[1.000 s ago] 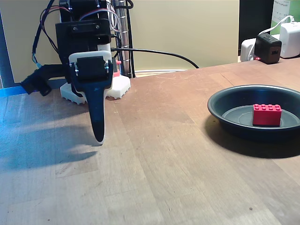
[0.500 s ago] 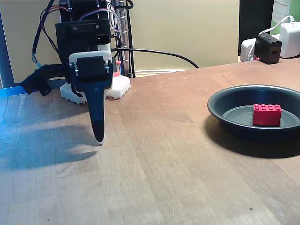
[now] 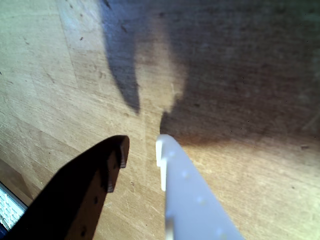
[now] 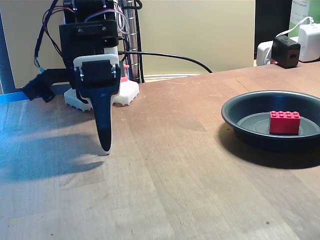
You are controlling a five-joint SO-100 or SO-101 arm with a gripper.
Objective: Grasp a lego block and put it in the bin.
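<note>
In your wrist view, the gripper [image 3: 141, 145] hangs over bare table [image 3: 240, 65], jaws slightly parted, pinching nothing. In your fixed view, one lego block [image 4: 284, 122] sits inside the one bin [image 4: 235, 118].

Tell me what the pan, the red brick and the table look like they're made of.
Pan: likely metal with a dark, slightly glossy finish, judging by its thin rolled rim and soft highlights. Brick: moulded plastic, uniformly bright red, with studs on top. Table: wood planks, matte, with visible grain and seams.
</note>
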